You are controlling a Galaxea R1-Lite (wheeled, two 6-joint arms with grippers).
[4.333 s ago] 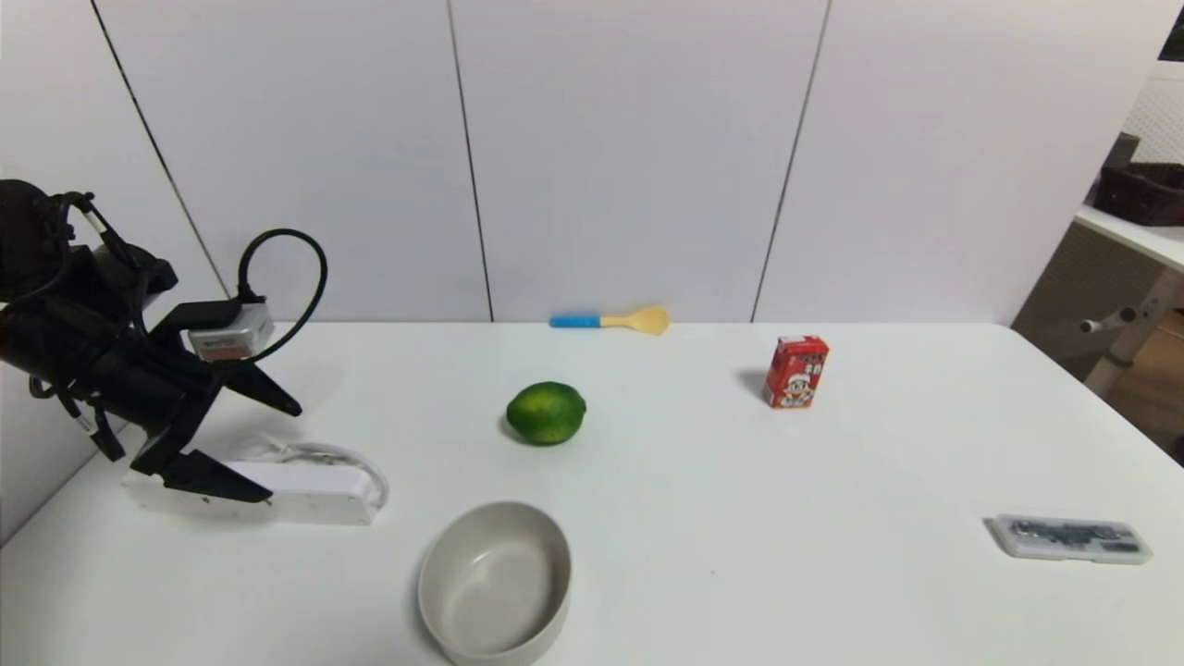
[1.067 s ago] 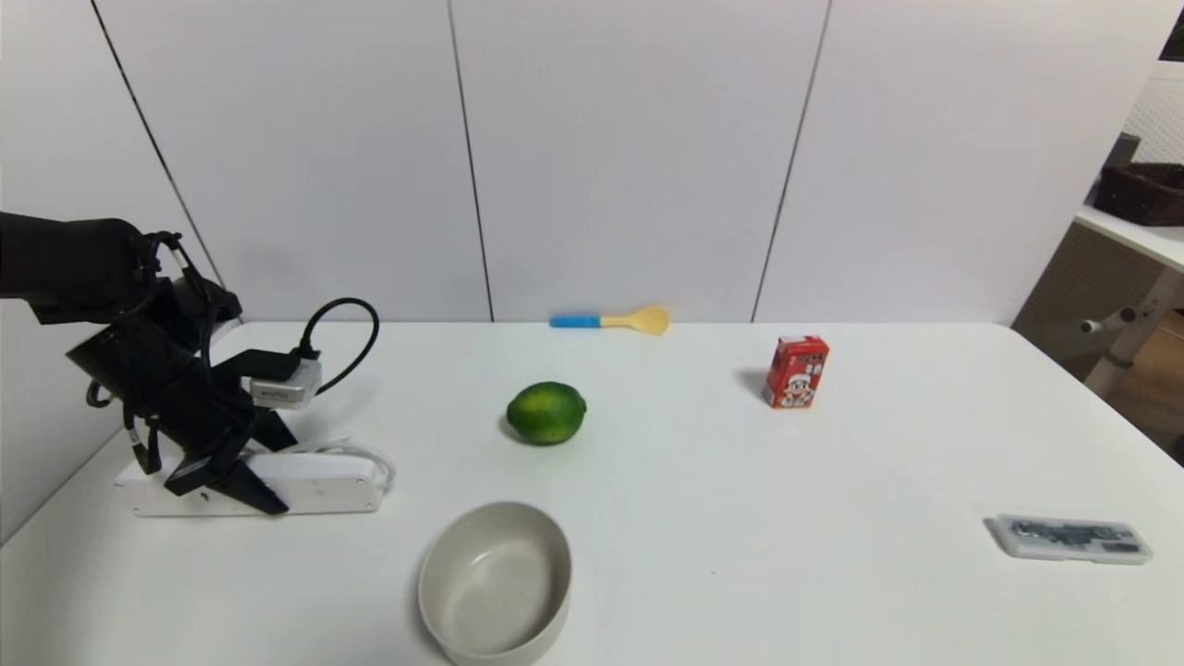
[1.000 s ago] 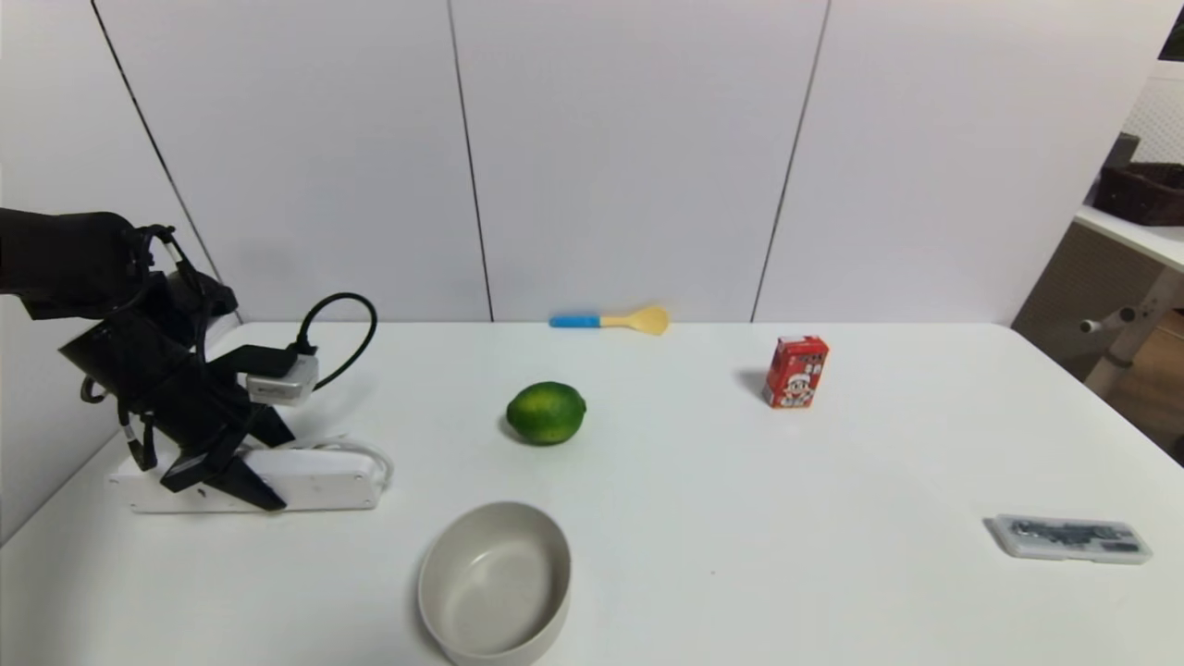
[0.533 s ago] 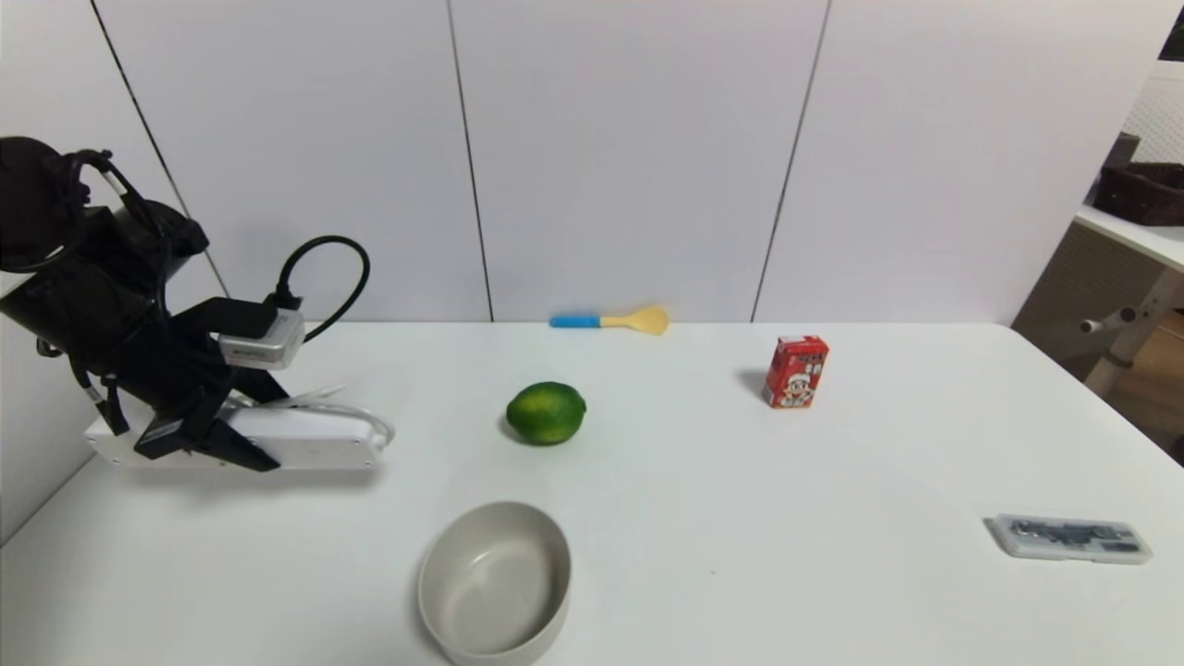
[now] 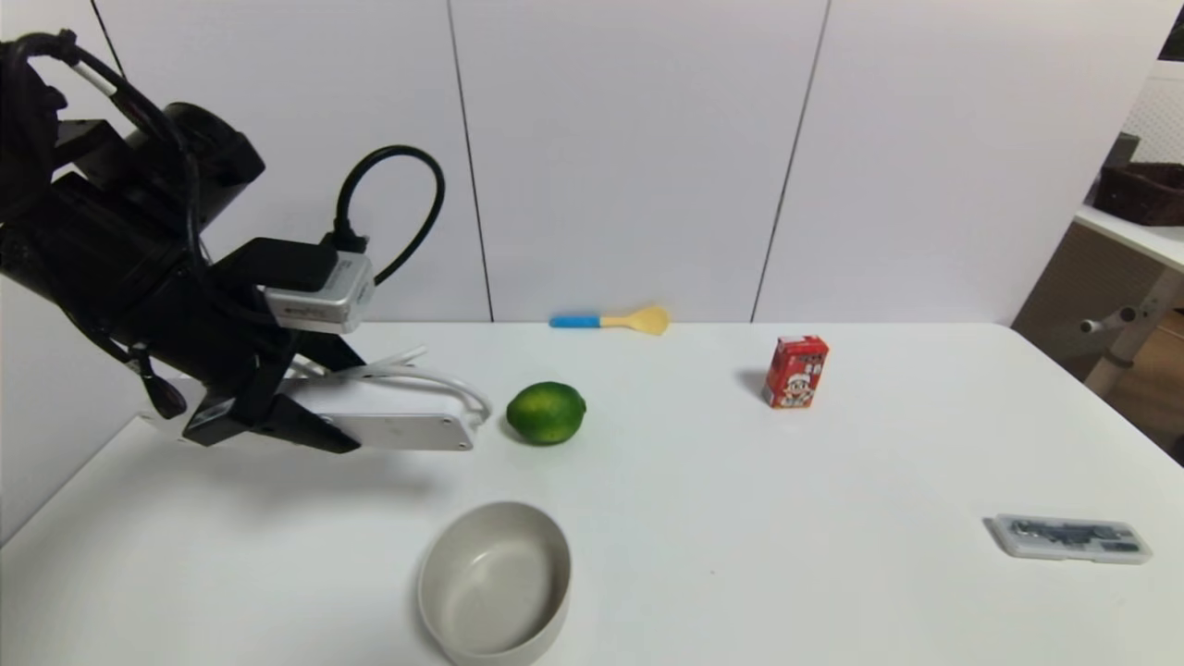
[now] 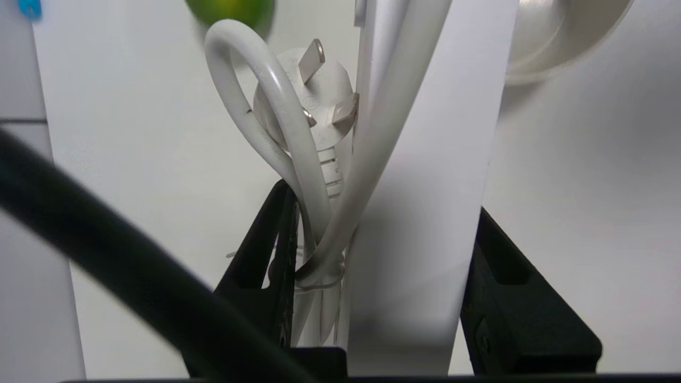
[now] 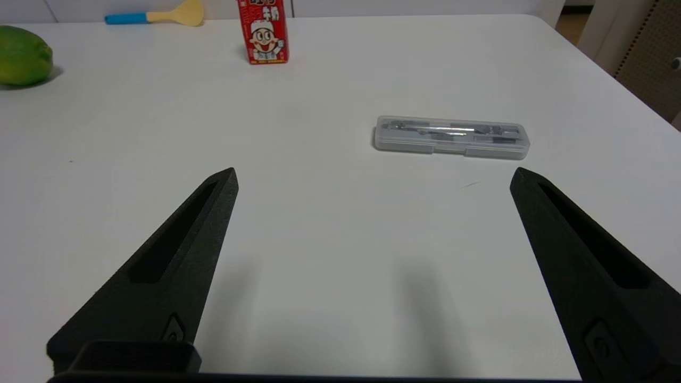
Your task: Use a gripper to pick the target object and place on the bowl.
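Note:
My left gripper [image 5: 324, 407] is shut on the white power strip [image 5: 407, 427] and holds it level in the air above the table's left side, its free end close to the lime [image 5: 546, 413]. In the left wrist view the strip [image 6: 425, 186] and its bundled cord with plug [image 6: 314, 106] sit between the two black fingers [image 6: 511, 308] of the left gripper [image 6: 380, 197]. The beige-grey bowl [image 5: 495, 583] stands empty at the front, below and to the right of the strip. My right gripper [image 7: 372, 178] is open and empty above bare table, out of the head view.
A red drink carton [image 5: 795, 372] stands at the back right, and a yellow spoon with a blue handle [image 5: 610, 321] lies by the wall. A clear flat case [image 5: 1068, 538] lies at the front right; it also shows in the right wrist view [image 7: 451, 137].
The left gripper closed on the power strip on the table, then lifted it and carried it up and to the right, toward the lime. The bowl and the other things have not moved.

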